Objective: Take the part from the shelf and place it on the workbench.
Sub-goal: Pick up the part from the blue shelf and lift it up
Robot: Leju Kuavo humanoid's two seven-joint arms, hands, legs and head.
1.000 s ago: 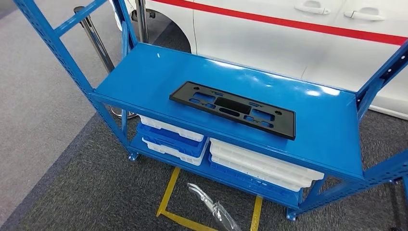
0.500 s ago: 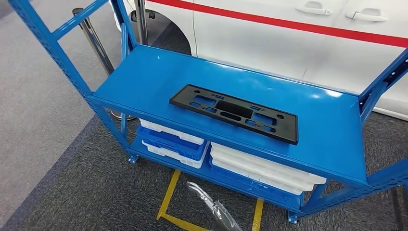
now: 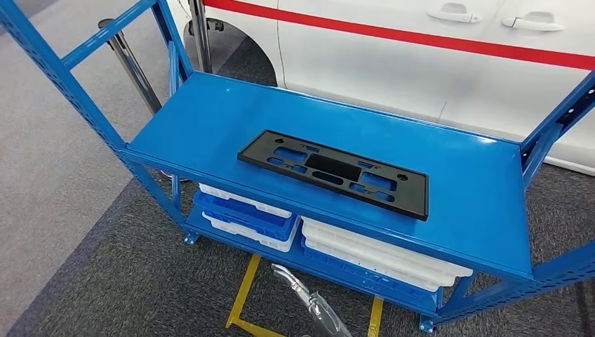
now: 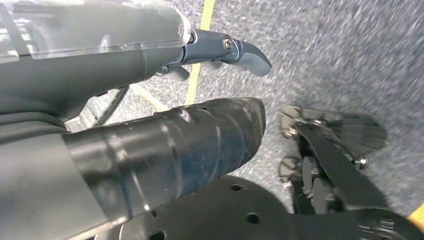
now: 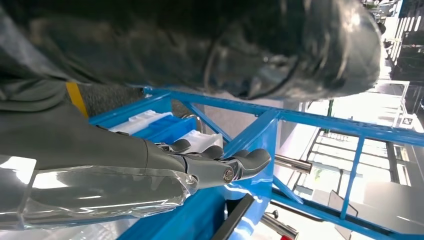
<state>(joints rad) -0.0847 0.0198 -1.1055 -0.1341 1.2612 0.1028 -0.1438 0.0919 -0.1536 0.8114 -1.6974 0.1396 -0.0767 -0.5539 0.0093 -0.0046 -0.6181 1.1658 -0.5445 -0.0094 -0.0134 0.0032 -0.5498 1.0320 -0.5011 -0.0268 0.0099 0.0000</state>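
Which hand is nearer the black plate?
Right. Right hand sits at the edge of the blue shelf, close to the black plate; left hand hangs low over the carpet by the yellow tape.

part [image 3: 332,173] lies on shelf [image 3: 210,126] top, trays [image 3: 382,255] below, car [image 3: 421,63] behind.

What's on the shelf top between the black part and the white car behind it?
Nothing: in the head view, bare blue shelf runs from the black part to the back edge before the car.
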